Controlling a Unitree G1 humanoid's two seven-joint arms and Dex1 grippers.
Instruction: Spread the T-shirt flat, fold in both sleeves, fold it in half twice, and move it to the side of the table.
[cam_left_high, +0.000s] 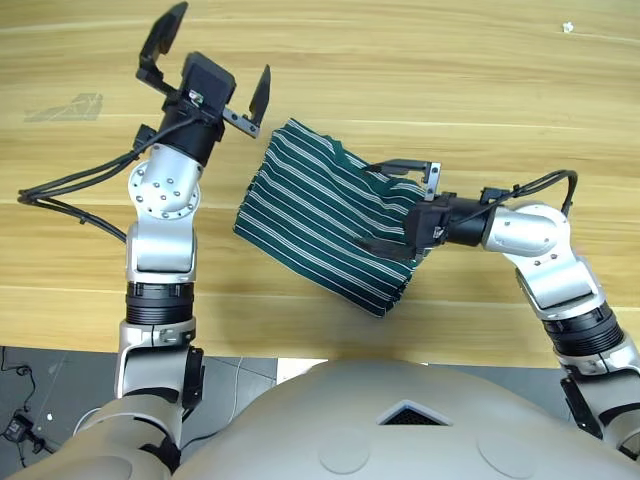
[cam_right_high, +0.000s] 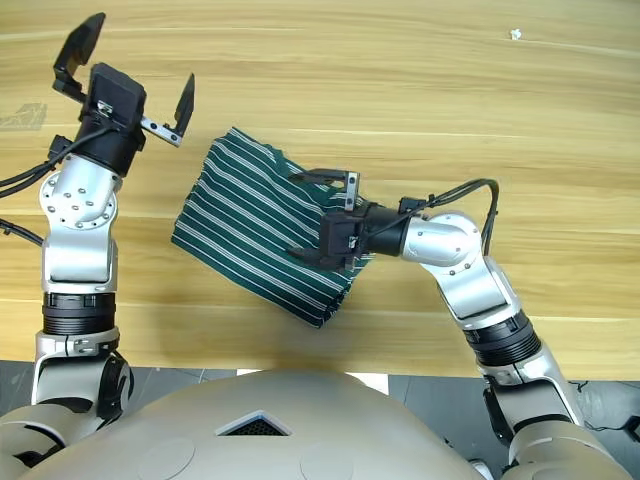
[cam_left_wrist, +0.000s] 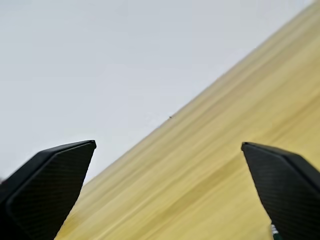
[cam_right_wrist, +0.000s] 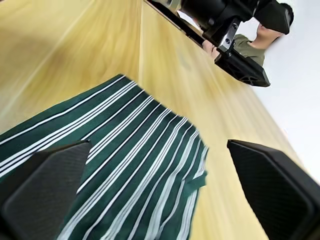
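While I grip nothing:
My right gripper (cam_left_high: 386, 207), spread, hovers over the folded green white-striped T-shirt (cam_left_high: 305, 215) on the pale wooden table (cam_left_high: 470, 70); my left gripper (cam_left_high: 222, 42), also spread, hangs beside it.

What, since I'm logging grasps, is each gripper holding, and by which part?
Nothing is held. The left gripper is open above the table; the right gripper is open over the folded T-shirt, fingers spread, not closed on cloth.

Bright, even light casts soft shadows on the table (cam_left_high: 420, 70).
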